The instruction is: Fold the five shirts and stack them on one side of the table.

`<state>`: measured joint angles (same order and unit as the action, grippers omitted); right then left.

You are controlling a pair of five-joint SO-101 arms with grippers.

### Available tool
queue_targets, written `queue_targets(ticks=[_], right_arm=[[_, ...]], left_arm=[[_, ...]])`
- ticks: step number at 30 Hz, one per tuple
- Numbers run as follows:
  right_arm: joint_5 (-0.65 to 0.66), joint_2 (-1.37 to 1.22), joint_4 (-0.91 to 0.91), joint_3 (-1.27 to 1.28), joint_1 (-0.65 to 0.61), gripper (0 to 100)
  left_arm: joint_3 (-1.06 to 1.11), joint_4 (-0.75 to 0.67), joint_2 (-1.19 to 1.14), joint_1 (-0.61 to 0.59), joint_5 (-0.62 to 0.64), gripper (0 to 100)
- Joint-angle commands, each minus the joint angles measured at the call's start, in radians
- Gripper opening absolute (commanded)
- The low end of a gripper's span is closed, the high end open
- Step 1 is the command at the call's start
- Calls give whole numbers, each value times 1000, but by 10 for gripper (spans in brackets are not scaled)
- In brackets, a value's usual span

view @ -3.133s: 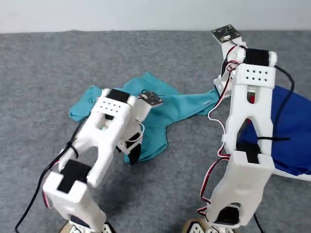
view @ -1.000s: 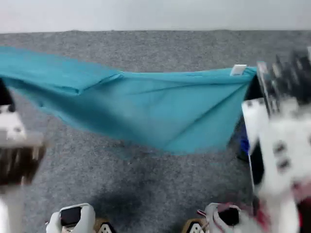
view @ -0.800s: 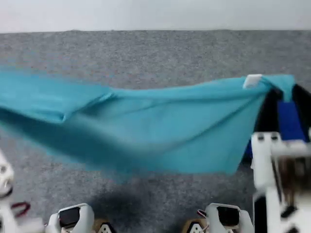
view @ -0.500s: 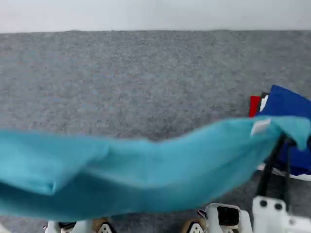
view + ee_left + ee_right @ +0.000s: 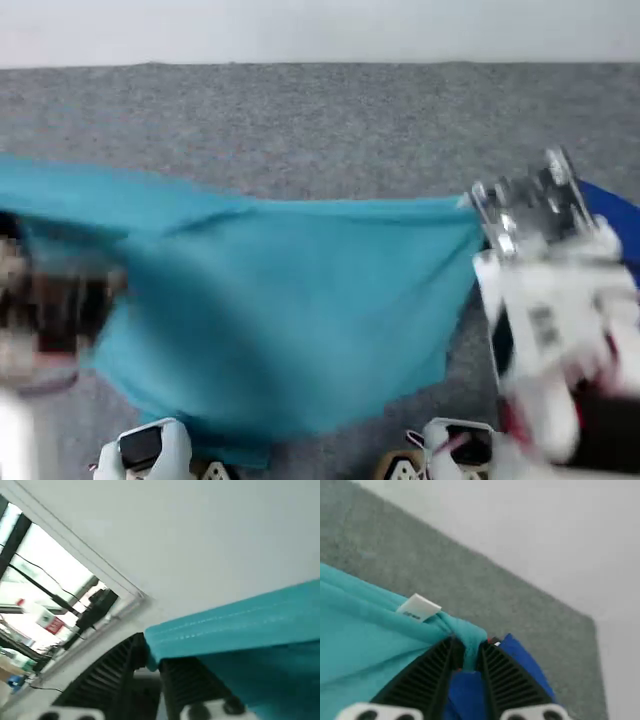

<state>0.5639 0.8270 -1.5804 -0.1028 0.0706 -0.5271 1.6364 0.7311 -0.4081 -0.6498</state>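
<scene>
The grey carpet-like surface (image 5: 300,110) runs back to a pale wall. Across its near half, a large teal cotton shirt (image 5: 290,310) is pulled out wide between the two arms. One long edge is taut from side to side and the rest of the cloth falls toward the arm bases. It appears to be held up off the surface, most likely so that creases drop out and it can be laid flat for folding.

At the right edge lies a dark blue shirt (image 5: 612,212), near the teal one's right corner. This seems to be the side chosen for the stack.

The white right arm (image 5: 545,300) stands in front of it. The left arm (image 5: 50,315) is a blur at the opposite edge.

The left gripper (image 5: 151,656) is clenched on the stitched teal hem. The right gripper (image 5: 469,652) pinches a bunched corner of the same shirt, just beside a small white sewn-in label (image 5: 418,607).
</scene>
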Motion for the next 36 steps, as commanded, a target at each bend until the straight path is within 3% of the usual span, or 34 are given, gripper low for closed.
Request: queue_targets(ticks=[1,7,13,19,27,36], right_arm=[[9,-35,225,212,2,9],[6,-94,602,463,-73,9],[5,-268,881,503,-101,9],[11,-455,1121,496,-99,9],[11,-808,1288,295,-107,9],[11,-1187,1271,-69,-147,9]], left_arm=[[325,-192,-8,-3,-6,14],[705,-609,-15,11,-5,14],[1038,-1023,-18,64,-9,14],[1144,-1341,-161,80,-46,14],[993,-1502,-531,80,-157,14],[814,-1510,-767,75,-222,14]])
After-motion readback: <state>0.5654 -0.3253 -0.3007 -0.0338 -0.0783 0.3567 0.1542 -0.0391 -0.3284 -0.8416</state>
